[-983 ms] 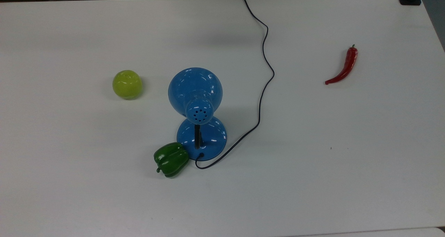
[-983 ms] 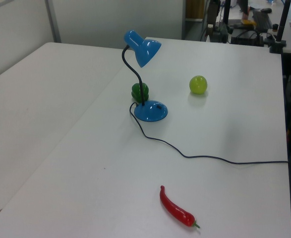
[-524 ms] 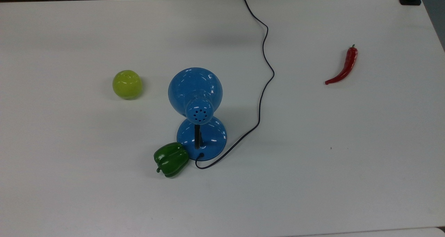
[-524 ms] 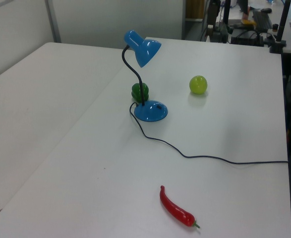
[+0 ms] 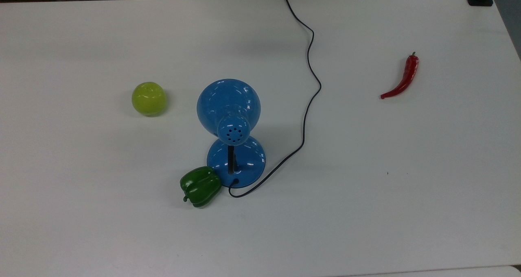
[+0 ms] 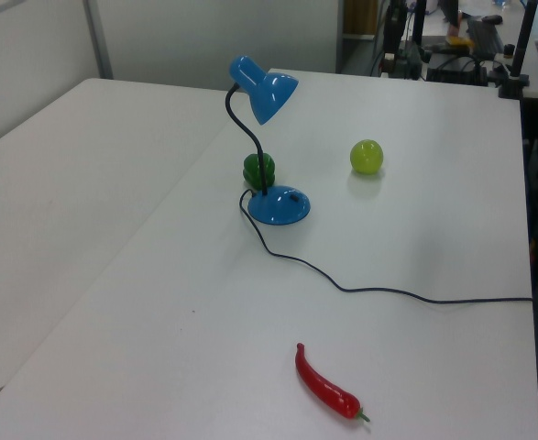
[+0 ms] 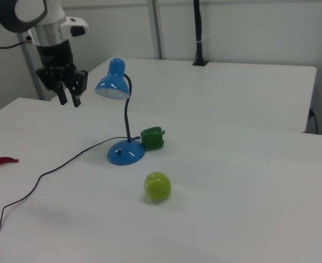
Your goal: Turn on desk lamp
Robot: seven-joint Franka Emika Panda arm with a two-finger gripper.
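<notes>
Gripper (image 7: 69,101) hangs in the air in the right view, at about 9 o'clock from the lamp shade and level with it, pointing down. Two dark fingers (image 7: 77,101) stand apart with a gap between them; nothing is held. White arm link above it runs out of the right view's upper left corner.

Desk lamp (image 5: 228,106) stands near the middle of the white table (image 5: 407,187). In the top view its blue dome shade sits at 12 o'clock from the round blue base, vent holes up, black neck rising from the base. In the right view the shade faces down and toward the right view's left; no glow seen from it.

Thin black cord (image 5: 308,106) leaves the base at about 6 o'clock in the top view, loops, then snakes up toward 1 o'clock and off the far table edge.

Green bell pepper (image 5: 200,186) lies touching or just beside the base, at 8 o'clock from it in the top view. Yellow-green apple (image 5: 149,99) sits at 9 o'clock from the shade, apart from the lamp. Red chilli (image 5: 402,79) lies well apart, at 3 o'clock, past the cord.
</notes>
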